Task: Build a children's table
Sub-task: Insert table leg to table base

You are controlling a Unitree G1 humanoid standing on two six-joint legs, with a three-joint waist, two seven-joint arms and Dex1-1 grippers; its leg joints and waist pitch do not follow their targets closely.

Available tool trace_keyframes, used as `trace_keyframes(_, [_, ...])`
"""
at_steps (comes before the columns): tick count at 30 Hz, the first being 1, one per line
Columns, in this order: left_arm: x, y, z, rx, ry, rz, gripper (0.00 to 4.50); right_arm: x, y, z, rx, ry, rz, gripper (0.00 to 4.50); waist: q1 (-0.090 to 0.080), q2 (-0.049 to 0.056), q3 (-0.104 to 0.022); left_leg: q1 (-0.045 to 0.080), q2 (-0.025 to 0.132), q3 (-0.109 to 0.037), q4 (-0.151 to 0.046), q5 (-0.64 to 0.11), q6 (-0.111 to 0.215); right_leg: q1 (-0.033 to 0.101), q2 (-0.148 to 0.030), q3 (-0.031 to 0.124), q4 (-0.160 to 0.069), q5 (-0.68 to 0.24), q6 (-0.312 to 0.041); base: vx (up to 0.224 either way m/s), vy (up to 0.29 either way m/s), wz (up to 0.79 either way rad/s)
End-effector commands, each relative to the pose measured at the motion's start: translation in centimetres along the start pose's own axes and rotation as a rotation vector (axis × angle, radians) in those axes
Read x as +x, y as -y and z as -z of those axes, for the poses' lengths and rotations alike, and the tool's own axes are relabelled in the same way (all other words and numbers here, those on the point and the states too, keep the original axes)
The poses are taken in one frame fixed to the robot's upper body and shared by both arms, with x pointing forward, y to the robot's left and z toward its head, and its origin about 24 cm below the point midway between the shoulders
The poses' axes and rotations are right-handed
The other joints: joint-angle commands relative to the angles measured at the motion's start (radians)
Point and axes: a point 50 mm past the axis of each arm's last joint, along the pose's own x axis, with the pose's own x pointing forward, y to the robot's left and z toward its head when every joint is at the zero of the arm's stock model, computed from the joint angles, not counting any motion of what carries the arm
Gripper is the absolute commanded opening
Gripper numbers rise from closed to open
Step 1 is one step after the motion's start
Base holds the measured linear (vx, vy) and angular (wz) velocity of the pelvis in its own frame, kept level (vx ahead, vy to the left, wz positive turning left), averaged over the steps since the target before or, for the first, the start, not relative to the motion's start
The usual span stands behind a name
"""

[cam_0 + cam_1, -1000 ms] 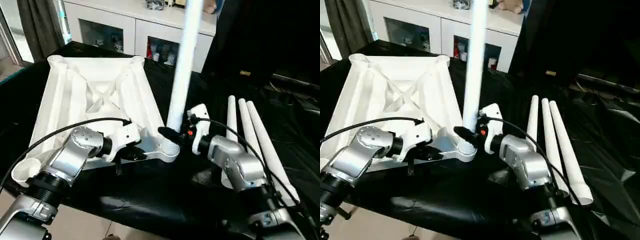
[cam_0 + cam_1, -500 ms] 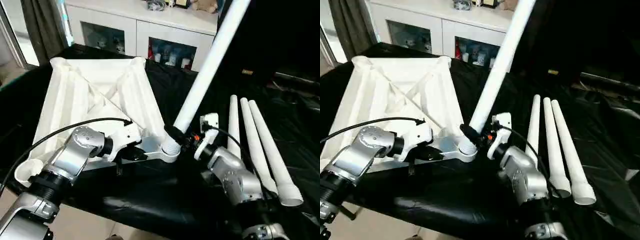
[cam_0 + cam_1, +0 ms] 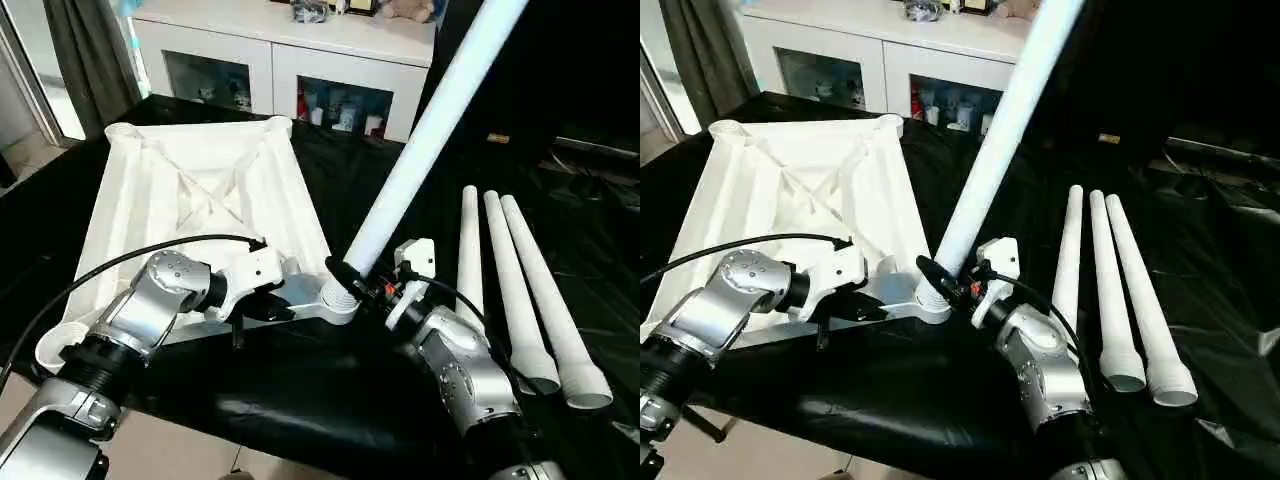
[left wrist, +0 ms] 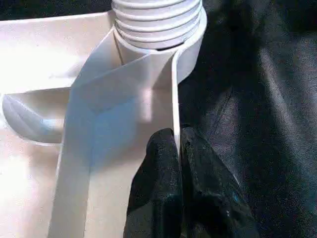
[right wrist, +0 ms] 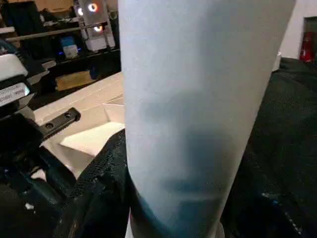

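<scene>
The children's table's white tabletop lies underside up on the black-draped work table, ribs showing. My left gripper is shut on the thin near rim of the tabletop, close to the near right corner socket. A long white leg has its threaded end sitting in that socket and leans up and to the right. My right gripper is shut on the leg just above the socket, and the tube stands close in front of the right wrist camera.
Three more white legs lie side by side on the black cloth at the right. A white cabinet stands behind the work table. The cloth's front edge runs just below my forearms. A black cable arcs over my left arm.
The held leg has tipped from nearly upright to a clear lean up to the right, its lower end staying at the socket. My right forearm has swung lower. The left gripper keeps its hold.
</scene>
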Motion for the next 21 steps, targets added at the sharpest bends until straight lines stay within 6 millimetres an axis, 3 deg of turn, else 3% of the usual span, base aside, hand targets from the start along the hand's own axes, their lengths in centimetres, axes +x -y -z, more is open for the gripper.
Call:
trace_keyframes(1, [-0.3, -0.4, 0.4, 0.008, -0.058, -0.012, 0.00, -1.6, 0.7, 2.5, -0.034, -0.166, 0.015, 1.91, 0.007, 0.023, -0.050, 0.007, 0.091, -0.047, -0.084, -0.244, -0.002, 0.037, -0.141, 0.095, -0.090, -0.246, -0.142, 0.000, 0.000, 0.00])
trace_keyframes(2, [-0.2, -0.4, 0.4, 0.008, -0.057, -0.012, 0.00, -1.5, 0.7, 2.5, -0.040, -0.169, 0.005, 1.91, 0.005, 0.013, -0.050, 0.007, 0.091, -0.046, -0.084, -0.242, -0.001, 0.037, -0.141, 0.095, -0.091, -0.247, -0.140, 0.000, 0.000, 0.00])
trace_keyframes(3, [-0.2, -0.4, 0.4, 0.009, -0.056, -0.012, 0.00, -1.4, 0.7, 2.4, -0.042, -0.170, 0.000, 1.91, 0.006, 0.019, -0.047, 0.006, 0.089, -0.046, -0.084, -0.247, 0.001, 0.036, -0.141, 0.094, -0.091, -0.262, -0.138, 0.000, 0.000, 0.00])
trace_keyframes(8, [-0.1, -0.1, 0.4, 0.016, -0.048, 0.004, 0.00, -0.8, 0.7, 2.4, -0.047, -0.221, -0.056, 1.91, 0.004, 0.012, -0.046, 0.007, 0.089, -0.048, -0.085, -0.264, 0.000, 0.036, -0.145, 0.095, -0.100, -0.344, -0.120, 0.000, 0.000, 0.00])
trace_keyframes(10, [0.0, 0.1, 0.5, 0.020, -0.042, 0.018, 0.00, -0.4, 0.7, 2.2, -0.028, -0.241, -0.087, 1.91, 0.002, 0.003, -0.046, 0.008, 0.091, -0.048, -0.084, -0.262, 0.006, 0.033, -0.146, 0.095, -0.103, -0.364, -0.113, 0.000, 0.000, 0.00])
trace_keyframes(11, [0.0, 0.3, 0.5, 0.020, -0.039, 0.025, 0.00, -0.1, 0.8, 2.1, -0.023, -0.255, -0.107, 1.91, 0.003, 0.006, -0.046, 0.007, 0.090, -0.048, -0.084, -0.259, 0.006, 0.034, -0.146, 0.095, -0.102, -0.364, -0.114, 0.000, 0.000, 0.00])
trace_keyframes(13, [0.1, 0.4, 0.5, 0.020, -0.037, 0.028, 0.00, 0.0, 0.9, 2.1, -0.020, -0.267, -0.128, 1.91, 0.002, -0.001, -0.047, 0.008, 0.092, -0.046, -0.084, -0.248, 0.007, 0.032, -0.145, 0.096, -0.100, -0.348, -0.114, 0.000, 0.000, 0.00])
trace_keyframes(14, [0.1, 0.4, 0.5, 0.021, -0.036, 0.030, 0.00, 0.0, 0.9, 2.1, -0.017, -0.274, -0.137, 1.91, 0.001, 0.003, -0.047, 0.007, 0.093, -0.047, -0.085, -0.247, 0.006, 0.032, -0.144, 0.096, -0.097, -0.333, -0.118, 0.000, 0.000, 0.00])
trace_keyframes(15, [0.1, 0.4, 0.5, 0.022, -0.035, 0.032, 0.00, 0.1, 1.0, 2.0, -0.019, -0.284, -0.155, 1.91, -0.001, -0.005, -0.048, 0.009, 0.093, -0.046, -0.085, -0.254, 0.004, 0.031, -0.143, 0.096, -0.098, -0.326, -0.118, 0.000, 0.000, 0.00])
trace_keyframes(18, [0.1, 0.6, 0.4, 0.033, -0.029, 0.047, 0.00, 0.2, 1.0, 2.0, -0.024, -0.316, -0.217, 1.91, 0.000, -0.003, -0.048, 0.008, 0.092, -0.047, -0.086, -0.263, 0.000, 0.031, -0.146, 0.096, -0.098, -0.338, -0.119, 0.000, 0.000, 0.00])
trace_keyframes(19, [0.1, 0.6, 0.4, 0.036, -0.027, 0.051, 0.00, 0.2, 1.0, 2.0, -0.025, -0.321, -0.229, 1.91, 0.000, -0.009, -0.048, 0.009, 0.091, -0.046, -0.085, -0.256, 0.003, 0.032, -0.146, 0.096, -0.098, -0.341, -0.118, 0.000, 0.000, 0.00])
trace_keyframes(21, [0.0, 0.8, 0.3, 0.050, -0.022, 0.072, 0.00, 0.2, 1.1, 1.8, -0.033, -0.340, -0.270, 1.91, 0.001, -0.010, -0.048, 0.007, 0.092, -0.045, -0.085, -0.245, 0.007, 0.032, -0.145, 0.096, -0.097, -0.333, -0.117, 0.000, 0.000, 0.00])
